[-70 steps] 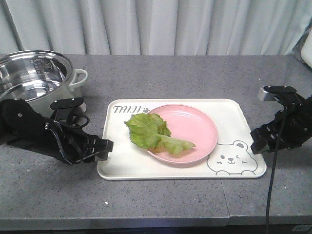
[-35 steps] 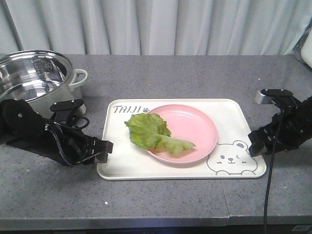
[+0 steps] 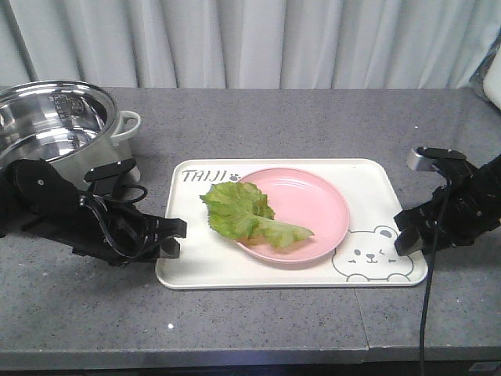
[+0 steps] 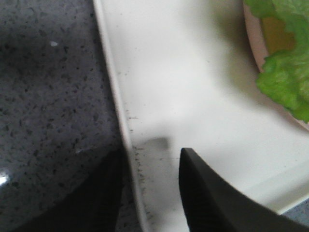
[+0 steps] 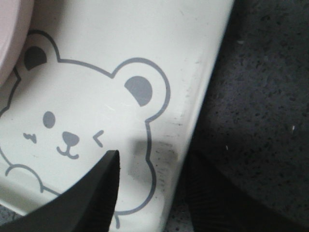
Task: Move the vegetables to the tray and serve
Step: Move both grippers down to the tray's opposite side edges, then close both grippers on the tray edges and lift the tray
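The vegetables, one green frilly lettuce leaf (image 3: pixel 246 213), lie half on a round pink plate (image 3: pixel 313 205) and half on the cream tray (image 3: pixel 196 262). The plate stands on the tray. My left gripper (image 3: pixel 174 239) is open at the tray's left edge. In the left wrist view the left gripper (image 4: pixel 149 166) straddles the tray rim (image 4: pixel 115 92), one finger outside on the counter and one over the tray; the lettuce (image 4: pixel 285 82) shows at the upper right. My right gripper (image 3: pixel 402 235) is open at the right edge. In the right wrist view the right gripper (image 5: pixel 152 169) straddles the tray rim (image 5: pixel 208 92) beside the bear drawing (image 5: pixel 72 121).
A steel pot in a white cooker body (image 3: pixel 55 125) stands at the back left, just behind my left arm. The grey stone counter (image 3: pixel 274 125) runs to a curtain at the back. A counter seam (image 3: pixel 360 313) runs forward from the tray.
My left gripper has slid slightly right onto the tray's left rim. My right gripper has moved left and down onto the right rim. Tray, plate and lettuce have not moved.
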Available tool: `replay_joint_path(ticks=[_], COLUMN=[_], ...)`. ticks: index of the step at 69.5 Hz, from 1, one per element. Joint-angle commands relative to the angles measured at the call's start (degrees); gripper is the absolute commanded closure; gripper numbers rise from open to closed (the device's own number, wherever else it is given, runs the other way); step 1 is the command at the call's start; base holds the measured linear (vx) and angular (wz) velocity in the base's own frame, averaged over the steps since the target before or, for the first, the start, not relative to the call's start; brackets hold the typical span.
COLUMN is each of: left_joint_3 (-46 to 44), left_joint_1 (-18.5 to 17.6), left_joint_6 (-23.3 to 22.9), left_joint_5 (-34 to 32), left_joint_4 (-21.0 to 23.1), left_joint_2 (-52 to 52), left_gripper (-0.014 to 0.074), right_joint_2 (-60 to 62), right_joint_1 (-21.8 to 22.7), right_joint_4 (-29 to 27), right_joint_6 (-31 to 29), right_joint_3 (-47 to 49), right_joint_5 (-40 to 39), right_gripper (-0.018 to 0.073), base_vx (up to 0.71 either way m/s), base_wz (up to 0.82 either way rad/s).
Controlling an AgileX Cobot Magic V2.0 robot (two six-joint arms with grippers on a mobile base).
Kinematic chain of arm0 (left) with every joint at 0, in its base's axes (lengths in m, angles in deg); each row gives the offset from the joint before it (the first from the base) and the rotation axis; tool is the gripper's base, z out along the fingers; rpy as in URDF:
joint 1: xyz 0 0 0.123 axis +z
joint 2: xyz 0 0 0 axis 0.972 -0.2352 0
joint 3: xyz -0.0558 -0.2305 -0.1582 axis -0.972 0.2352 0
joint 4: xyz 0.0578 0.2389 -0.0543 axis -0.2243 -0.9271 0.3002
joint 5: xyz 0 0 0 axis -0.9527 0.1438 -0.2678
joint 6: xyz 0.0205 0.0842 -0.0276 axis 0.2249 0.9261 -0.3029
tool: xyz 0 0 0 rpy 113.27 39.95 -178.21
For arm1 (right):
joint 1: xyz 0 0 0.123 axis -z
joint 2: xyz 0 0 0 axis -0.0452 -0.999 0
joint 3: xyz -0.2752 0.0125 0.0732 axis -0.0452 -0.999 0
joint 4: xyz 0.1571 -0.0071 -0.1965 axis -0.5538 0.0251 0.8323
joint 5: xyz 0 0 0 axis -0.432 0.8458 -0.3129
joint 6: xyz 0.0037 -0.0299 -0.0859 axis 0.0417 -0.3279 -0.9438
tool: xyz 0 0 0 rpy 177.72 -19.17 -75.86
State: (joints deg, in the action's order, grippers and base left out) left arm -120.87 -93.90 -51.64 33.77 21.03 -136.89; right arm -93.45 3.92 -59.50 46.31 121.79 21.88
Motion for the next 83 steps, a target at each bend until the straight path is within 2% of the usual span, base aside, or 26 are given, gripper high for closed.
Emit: replay_joint_path(ticks=[1, 16, 51, 57, 83], left_joint_3=[-0.83, -0.83, -0.83, -0.83, -0.83], left_joint_1=[-0.15, -0.15, -0.15, -0.15, -0.09], left_joint_6=[0.01, 0.01, 1.47, 1.53, 1.53], left_joint_5=[0.33, 0.57, 0.26, 0.16, -1.58], left_joint_4=[0.75, 0.75, 0.71, 0.71, 0.27], left_joint_2=[0.94, 0.94, 1.06, 1.06, 6.26], left_gripper=[0.0332, 0.0408, 0.0580, 0.0605, 0.0605], right_joint_2=[2.20, 1.13, 0.70, 0.70, 1.45], right_joint_1=[0.28, 0.28, 0.28, 0.28, 0.28], right_joint_4=[-1.65, -1.58, -0.83, -1.23, -6.38], right_joint_6=[0.15, 0.26, 0.26, 0.26, 0.26], right_joint_3=[1.63, 1.63, 1.63, 1.63, 1.63], right_joint_5=[0.85, 1.45, 1.59, 1.59, 3.13], right_gripper=[0.0279, 0.0397, 0.0570, 0.0568, 0.0563], base_vx=[0.00, 0.00, 0.00, 0.00, 0.00], base_wz=[0.00, 0.00, 0.00, 0.00, 0.00])
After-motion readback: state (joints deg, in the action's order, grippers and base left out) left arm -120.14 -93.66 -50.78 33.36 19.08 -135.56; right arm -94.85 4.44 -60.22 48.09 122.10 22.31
